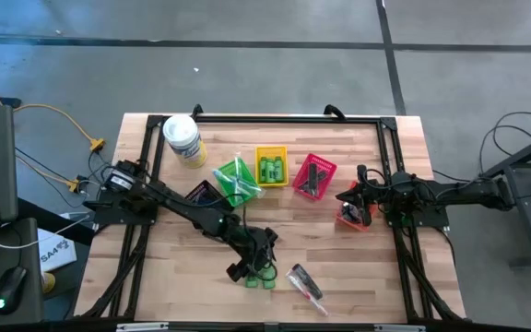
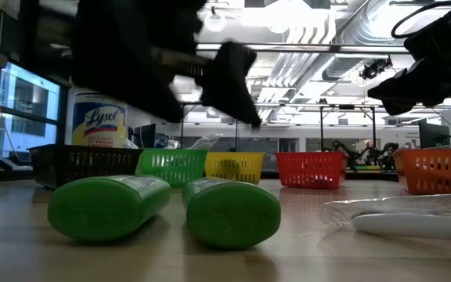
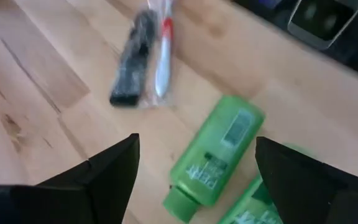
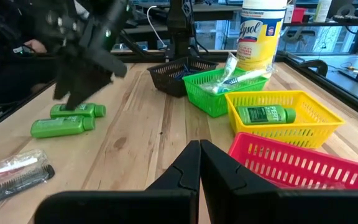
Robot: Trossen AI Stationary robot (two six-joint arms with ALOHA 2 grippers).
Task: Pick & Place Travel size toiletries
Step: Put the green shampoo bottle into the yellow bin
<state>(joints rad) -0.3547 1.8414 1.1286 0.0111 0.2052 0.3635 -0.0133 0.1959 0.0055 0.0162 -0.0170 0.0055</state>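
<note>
hovering with jaws released, the left gripper (image 1: 258, 261) hangs over two green bottles (image 1: 263, 279) lying side by side near the table's (image 1: 376, 277) 6 o'clock edge. a bagged comb (image 1: 306, 283) lies at their 3 o'clock. the right gripper (image 1: 350, 195), jaws clenched and empty, sits above the orange basket (image 1: 350, 219) toward 3 o'clock.

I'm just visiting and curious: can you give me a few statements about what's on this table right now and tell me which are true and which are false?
1. The left gripper is open above two green bottles on the table. True.
2. The yellow basket is empty. False: it holds green bottles.
3. The right gripper is shut, near the orange basket. True.
4. The Lysol tub stands inside the red basket. False: it lies on the table, apart from the baskets.
5. A wrapped comb packet lies beside the two green bottles. True.
</note>
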